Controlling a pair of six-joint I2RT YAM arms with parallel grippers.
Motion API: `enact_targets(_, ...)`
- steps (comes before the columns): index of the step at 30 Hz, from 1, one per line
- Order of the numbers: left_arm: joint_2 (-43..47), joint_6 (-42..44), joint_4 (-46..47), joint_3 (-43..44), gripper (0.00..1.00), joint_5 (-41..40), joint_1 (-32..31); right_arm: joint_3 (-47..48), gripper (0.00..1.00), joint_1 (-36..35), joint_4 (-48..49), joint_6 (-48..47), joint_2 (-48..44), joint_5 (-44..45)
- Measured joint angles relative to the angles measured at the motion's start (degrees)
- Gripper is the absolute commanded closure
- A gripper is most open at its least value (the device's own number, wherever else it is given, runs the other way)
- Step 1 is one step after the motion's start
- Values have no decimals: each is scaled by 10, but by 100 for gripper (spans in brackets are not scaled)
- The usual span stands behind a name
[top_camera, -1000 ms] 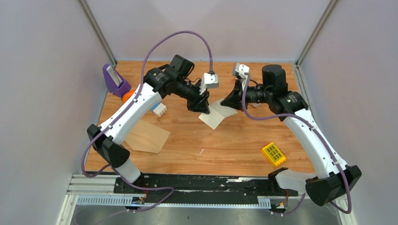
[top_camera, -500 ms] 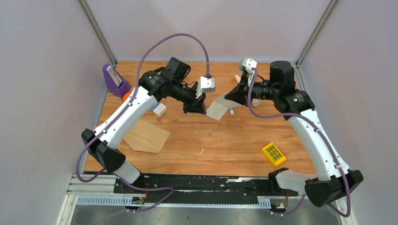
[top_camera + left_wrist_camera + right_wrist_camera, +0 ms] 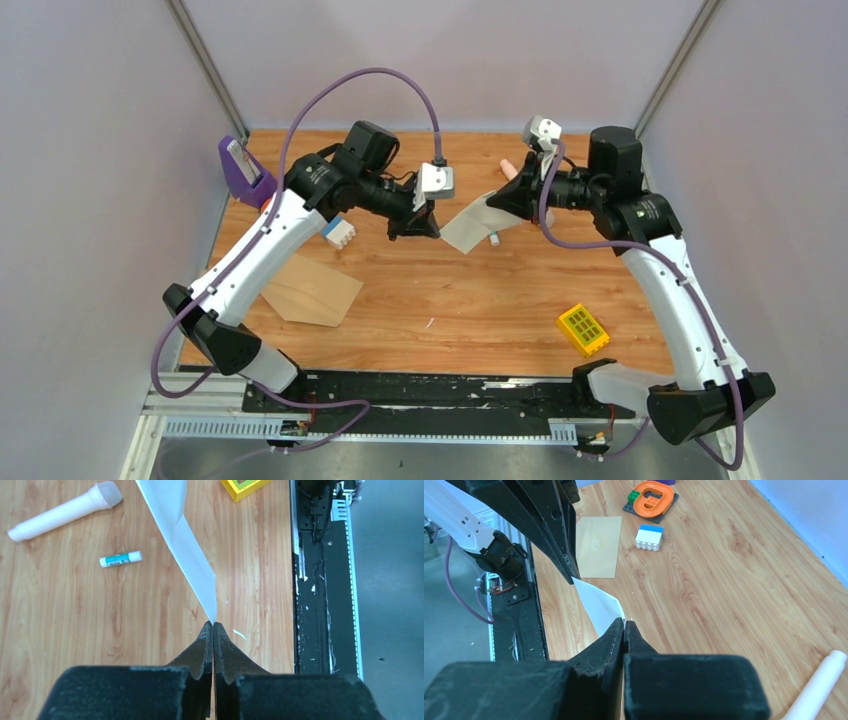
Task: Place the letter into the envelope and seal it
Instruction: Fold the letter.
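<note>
The letter [image 3: 468, 226] is a pale sheet held in the air between both grippers above the back middle of the table. My left gripper [image 3: 432, 228] is shut on its left corner; the left wrist view shows the sheet [image 3: 182, 535] running up from the closed tips [image 3: 213, 625]. My right gripper [image 3: 497, 205] is shut on the opposite edge; the right wrist view shows the sheet [image 3: 596, 602] at the closed tips [image 3: 624, 625]. The tan envelope [image 3: 312, 292] lies flat on the table at the front left, also in the right wrist view [image 3: 599, 545].
A glue stick [image 3: 120, 558] and a white tube [image 3: 65, 511] lie on the table under the letter. A yellow block [image 3: 583, 329] sits front right. A white and blue brick [image 3: 340, 232], an orange ring [image 3: 653, 497] and a purple holder [image 3: 243, 170] stand back left.
Both grippers have risen slightly with the letter, which was already in the air; the sheet now hangs stretched between them. The arms have drawn slightly apart.
</note>
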State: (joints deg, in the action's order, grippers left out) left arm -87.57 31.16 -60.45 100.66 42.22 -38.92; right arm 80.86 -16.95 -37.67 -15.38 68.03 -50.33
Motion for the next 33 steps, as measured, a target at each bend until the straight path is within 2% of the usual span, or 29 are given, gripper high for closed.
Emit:
enact_targets(6,12,13,-17,0,79,-10,2,3,100,25,2,5,-3,-14)
enact_targets(8,12,16,-39,0,67,-15,4,7,100,40,3,5,-7,-11)
enact_targets(10,12,21,-53,0,44,-20,6,10,100,48,4,5,-11,-9)
enact_targets(11,13,21,-57,0,37,-23,8,10,100,51,5,5,-13,-9)
enact_targets(12,14,23,-60,0,22,-24,9,10,100,52,6,5,-15,-9)
enact_targets(14,17,24,-62,0,7,-26,12,10,100,53,6,5,-16,-13)
enact_targets(15,20,20,-61,0,3,-28,13,10,100,54,6,5,-16,-17)
enact_targets(22,21,-21,-25,30,0,-36,16,-12,100,39,11,11,-16,-53)
enact_targets(27,-9,-52,0,73,0,-29,16,-47,100,-7,13,12,-16,-53)
enact_targets(33,-53,-67,3,68,0,-14,16,-51,100,-14,17,13,-16,-52)
